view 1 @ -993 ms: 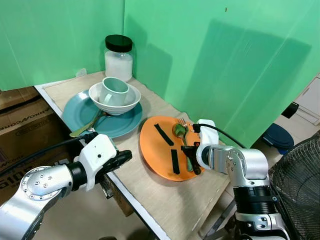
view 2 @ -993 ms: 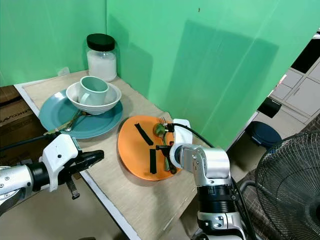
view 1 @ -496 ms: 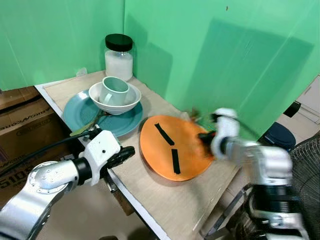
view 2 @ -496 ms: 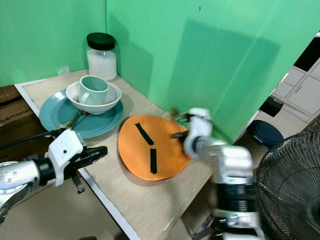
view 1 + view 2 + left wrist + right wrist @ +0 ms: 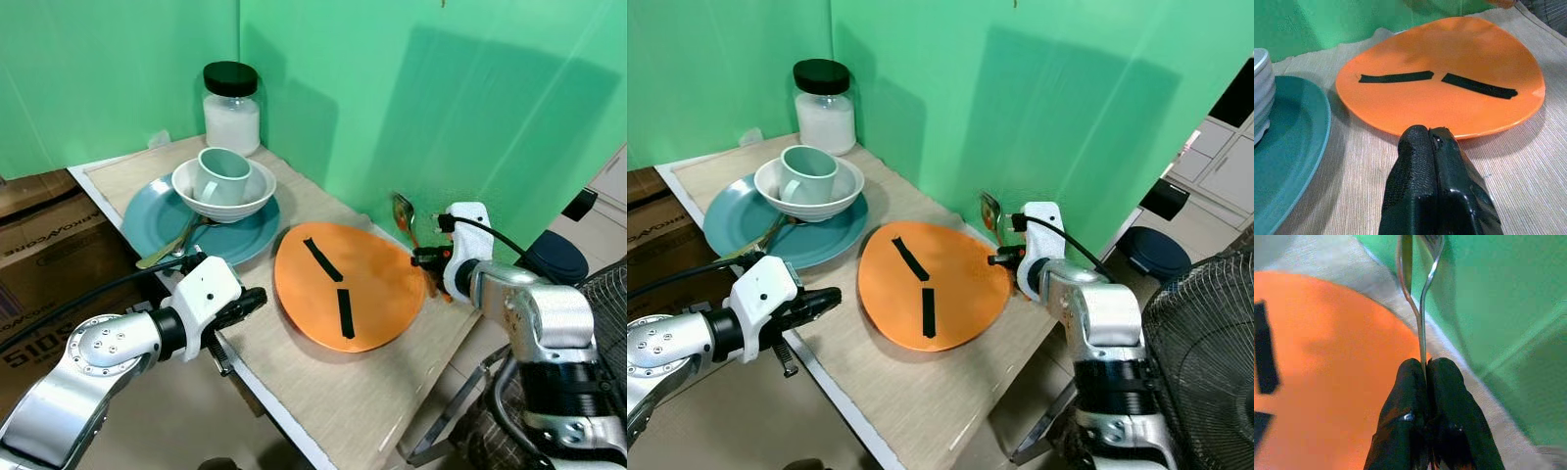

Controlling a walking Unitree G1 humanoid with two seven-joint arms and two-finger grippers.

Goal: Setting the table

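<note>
Up at the head cameras, the right gripper (image 5: pixel 427 258) hangs just past the far edge of the orange plate (image 5: pixel 345 286), its fingers pinched on the handles of a fork and spoon (image 5: pixel 404 214) that stand nearly upright above it, close to the green backdrop (image 5: pixel 470 117). The left gripper (image 5: pixel 245 302) hovers at the near edge of the wooden table (image 5: pixel 323 392), holding nothing, between the orange plate and the teal plate (image 5: pixel 157 220) that carries a white bowl (image 5: pixel 223 192) with a mug (image 5: pixel 217 176) in it; a lidded jar (image 5: pixel 231 108) stands behind. Along the left wrist, the black fingers (image 5: pixel 1422 161) are pressed together and empty, low over the tabletop just short of the orange plate's rim, two strips of black tape (image 5: pixel 1479 86) on its face. Along the right wrist, the fingers (image 5: pixel 1409 382) clamp both thin metal handles together, the fork (image 5: pixel 1432 245) and spoon (image 5: pixel 1403 254) rising side by side. Likely light, stiff and slick, the pair may slide or scissor in the pinch; mid-handle is the sensible hold.
</note>
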